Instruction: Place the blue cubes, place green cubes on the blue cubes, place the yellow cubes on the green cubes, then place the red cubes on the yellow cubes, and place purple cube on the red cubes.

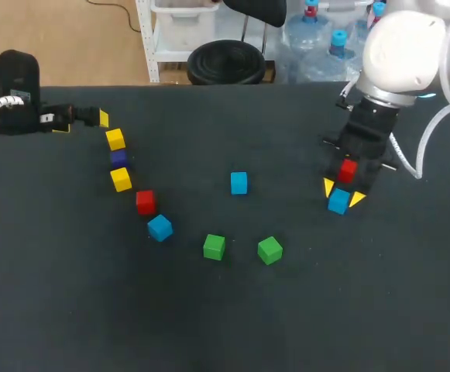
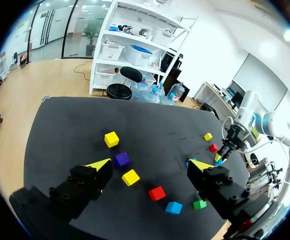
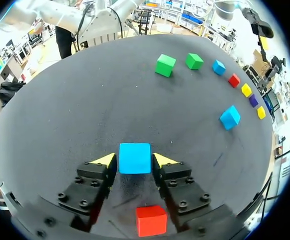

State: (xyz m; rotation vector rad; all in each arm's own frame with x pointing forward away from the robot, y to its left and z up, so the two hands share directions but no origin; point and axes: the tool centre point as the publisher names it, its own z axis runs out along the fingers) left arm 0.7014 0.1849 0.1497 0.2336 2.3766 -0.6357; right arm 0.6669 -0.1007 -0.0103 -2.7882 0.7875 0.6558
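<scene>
A blue cube (image 3: 135, 158) is between the closing yellow tips of the right gripper (image 3: 134, 160), at the right side of the dark table (image 1: 379, 310). Whether it is lifted cannot be told. A red cube (image 3: 151, 220) lies just behind the fingers. A second blue cube (image 1: 238, 183) sits near the middle. The left gripper (image 2: 150, 163) is spread wide and empty at the far left. Once gripped, the cube is probably best kept level, carried clear of the red cube, and set down square beside the second blue cube.

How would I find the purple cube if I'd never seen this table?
Start at the left side of the black table, where a curved row of cubes begins near the left arm. The purple cube sits between two yellow cubes, and it is the only purple one.
</scene>
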